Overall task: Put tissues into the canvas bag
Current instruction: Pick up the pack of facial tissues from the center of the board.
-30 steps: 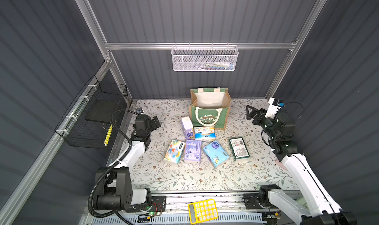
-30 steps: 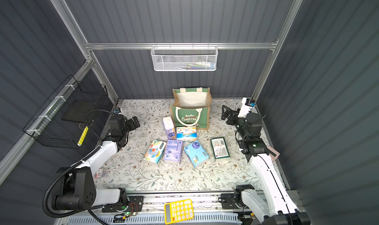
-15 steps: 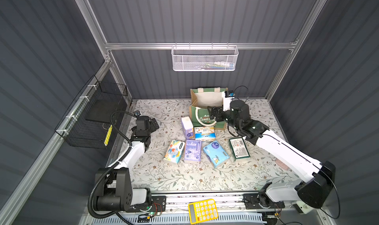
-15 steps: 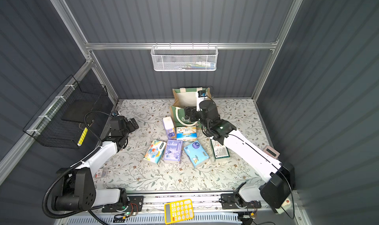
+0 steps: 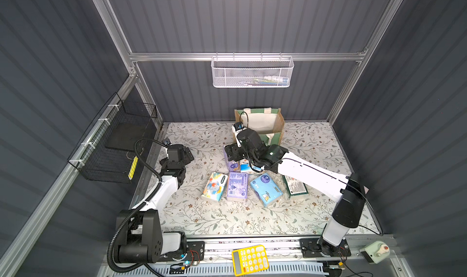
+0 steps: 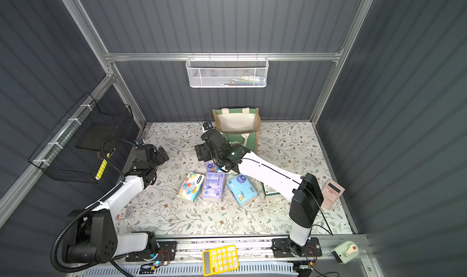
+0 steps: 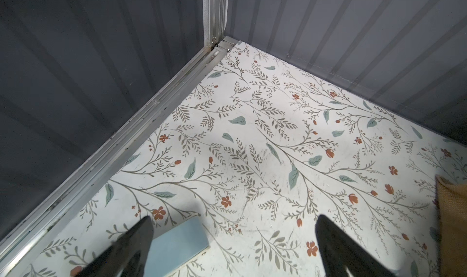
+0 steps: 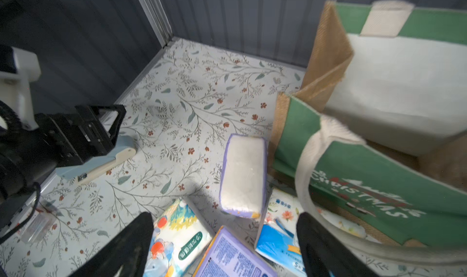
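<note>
The right gripper (image 8: 225, 219) hovers with its fingers spread wide and nothing between them. The lavender pack (image 8: 243, 172) stands on its edge just ahead of and below the fingertips, close against the front corner of the canvas bag (image 8: 379, 177). This pack looks like the one to take first. To do that well, the gripper should move forward until the pack's narrow width is centred between the fingers, then come straight down and close across its two broad faces. The wrap is soft, so a moderate squeeze low on the body should hold better than a pinch at the top. The white rope handle (image 8: 307, 162) drapes beside the finger nearest the bag and could get caught, so that finger should pass between handle and pack. The white-blue-orange pack (image 8: 278, 227) and the cartoon-printed pack (image 8: 177, 237) lie flat beneath the fingers and should be left alone. The left gripper (image 7: 234, 221) is also wide open and empty, well away from the packs.
</note>
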